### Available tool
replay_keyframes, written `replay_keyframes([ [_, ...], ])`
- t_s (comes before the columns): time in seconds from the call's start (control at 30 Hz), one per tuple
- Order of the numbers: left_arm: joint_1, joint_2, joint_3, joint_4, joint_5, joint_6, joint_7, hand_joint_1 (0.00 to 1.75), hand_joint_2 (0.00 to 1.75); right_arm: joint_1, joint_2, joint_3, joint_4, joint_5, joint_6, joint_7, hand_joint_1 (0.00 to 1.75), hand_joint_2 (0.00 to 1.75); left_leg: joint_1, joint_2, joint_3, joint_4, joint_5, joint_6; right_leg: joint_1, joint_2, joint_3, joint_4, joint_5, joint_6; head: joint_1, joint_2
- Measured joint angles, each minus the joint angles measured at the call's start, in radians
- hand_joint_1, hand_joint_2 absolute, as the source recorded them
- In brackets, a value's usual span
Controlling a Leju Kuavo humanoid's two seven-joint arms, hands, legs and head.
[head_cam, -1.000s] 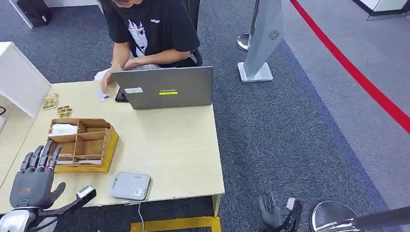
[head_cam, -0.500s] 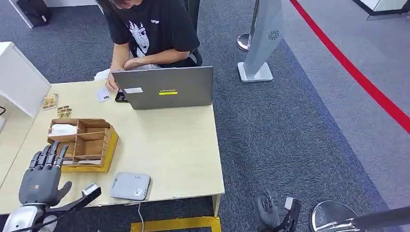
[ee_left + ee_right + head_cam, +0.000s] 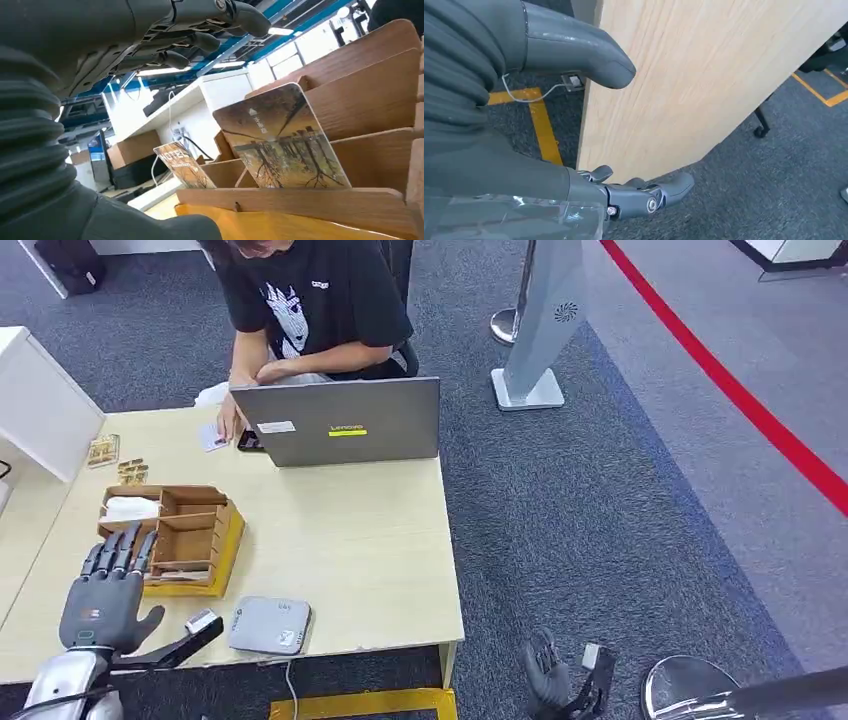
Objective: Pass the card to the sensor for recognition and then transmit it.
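Cards (image 3: 280, 145) stand in the wooden organizer (image 3: 185, 540) just beyond the left robot hand (image 3: 105, 595), fingers spread, empty

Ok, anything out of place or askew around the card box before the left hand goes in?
Nothing stands out. The wooden box sits flat on the table, two cards lean upright in its slots, and the grey reader lies flat near the front edge. The left hand hovers open beside the box, holding nothing.

Pale wood table (image 3: 360, 540); tan wooden organizer (image 3: 190, 530) on yellow base; card (image 3: 280, 145) printed with brown trees; grey sensor pad (image 3: 268, 625); silver laptop (image 3: 340, 422), yellow label; dark-grey left hand (image 3: 103, 595); red barrier belt (image 3: 740, 395) at 2 o'clock.
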Motion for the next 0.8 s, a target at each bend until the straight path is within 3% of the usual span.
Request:
replay_keyframes([
  [0.8,0.007,0.030,0.000,0.005,0.039,-0.003,0.010,0.00,1.75,-0.002,0.003,-0.005,0.000,0.009,0.009,0.000,0.00,1.75,0.000,0.000,0.000,0.000,0.000,0.000,0.000,0.000,0.000,0.000,0.000,0.000,0.000,0.000],
])
